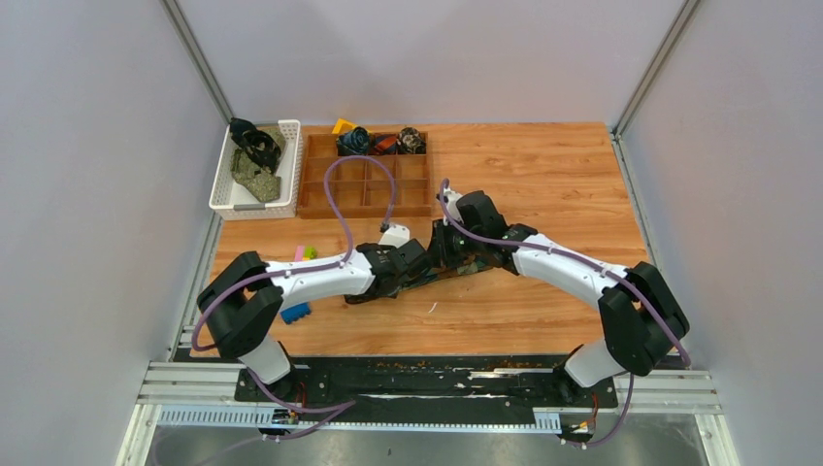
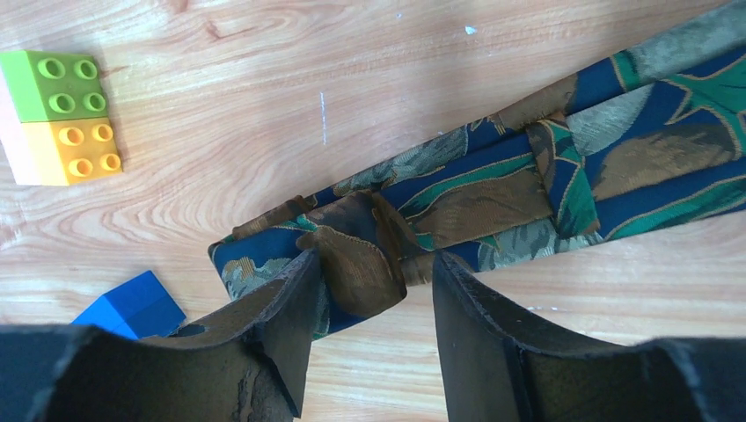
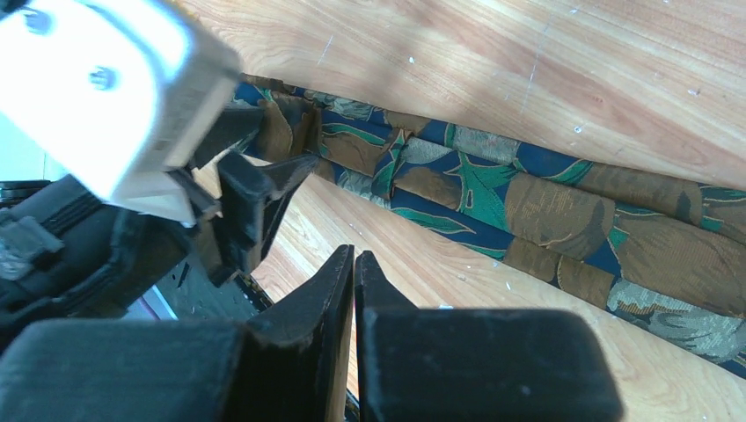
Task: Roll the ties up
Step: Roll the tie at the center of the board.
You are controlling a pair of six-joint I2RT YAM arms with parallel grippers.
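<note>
The tie (image 2: 493, 189) is lying on the counter (image 2: 264, 70), its curled end between the released fingers of the left end effector (image 2: 376, 268); the right end effector (image 3: 354, 259) is hovering clenched, empty. Pinching the curl squarely is looking wisest.

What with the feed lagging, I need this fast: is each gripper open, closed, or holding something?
Left gripper: open, fingers either side of the folded end of the tie.
Right gripper: closed, holding nothing.
</note>
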